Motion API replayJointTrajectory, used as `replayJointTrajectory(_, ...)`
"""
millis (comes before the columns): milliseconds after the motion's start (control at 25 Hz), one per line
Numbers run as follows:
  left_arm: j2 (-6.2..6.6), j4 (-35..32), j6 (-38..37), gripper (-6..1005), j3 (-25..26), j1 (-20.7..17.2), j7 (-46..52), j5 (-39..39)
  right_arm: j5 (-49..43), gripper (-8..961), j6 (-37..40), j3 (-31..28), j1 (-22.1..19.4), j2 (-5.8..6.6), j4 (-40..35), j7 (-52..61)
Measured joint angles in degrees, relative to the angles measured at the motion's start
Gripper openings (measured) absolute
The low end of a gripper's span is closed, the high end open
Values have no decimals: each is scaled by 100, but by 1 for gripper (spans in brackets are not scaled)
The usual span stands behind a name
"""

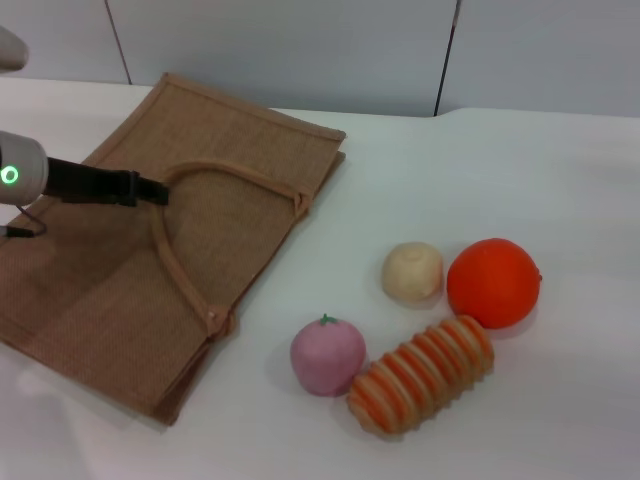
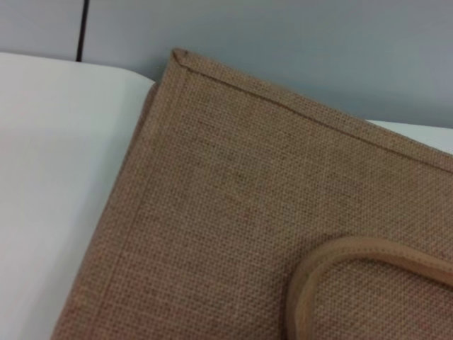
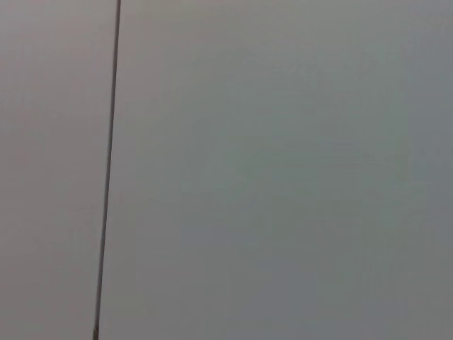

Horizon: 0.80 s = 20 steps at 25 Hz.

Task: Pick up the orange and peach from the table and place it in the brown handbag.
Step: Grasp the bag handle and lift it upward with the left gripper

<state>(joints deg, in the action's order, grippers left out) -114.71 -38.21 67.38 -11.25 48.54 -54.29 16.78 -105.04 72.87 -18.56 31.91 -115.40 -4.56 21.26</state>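
Note:
The brown handbag (image 1: 110, 280) lies flat on the white table at the left, with its strap handle (image 1: 240, 175) looped on top. It also shows in the left wrist view (image 2: 233, 205), with the strap (image 2: 340, 255) at one corner. My left gripper (image 1: 155, 190) reaches in from the left, and its black tip meets the bend of the strap. The orange (image 1: 493, 282) sits on the table at the right. The pink peach (image 1: 327, 355) with its green stem sits nearer the front, just right of the bag. My right gripper is out of view.
A pale beige ball (image 1: 412, 271) sits just left of the orange. An orange-and-cream striped ribbed cylinder (image 1: 420, 373) lies in front of both, beside the peach. A grey panelled wall (image 3: 283, 170) runs behind the table.

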Motion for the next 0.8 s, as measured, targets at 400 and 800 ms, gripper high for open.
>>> replayJointTrajectory(400,39,418,-416,496,-307,103,15,0,-5,888,0,2,13,0,7,0)
replayJointTrajectory(800,32,547,-609,495,-514,119,48,-1,-1,889,-1,-5,18,0,13,0)
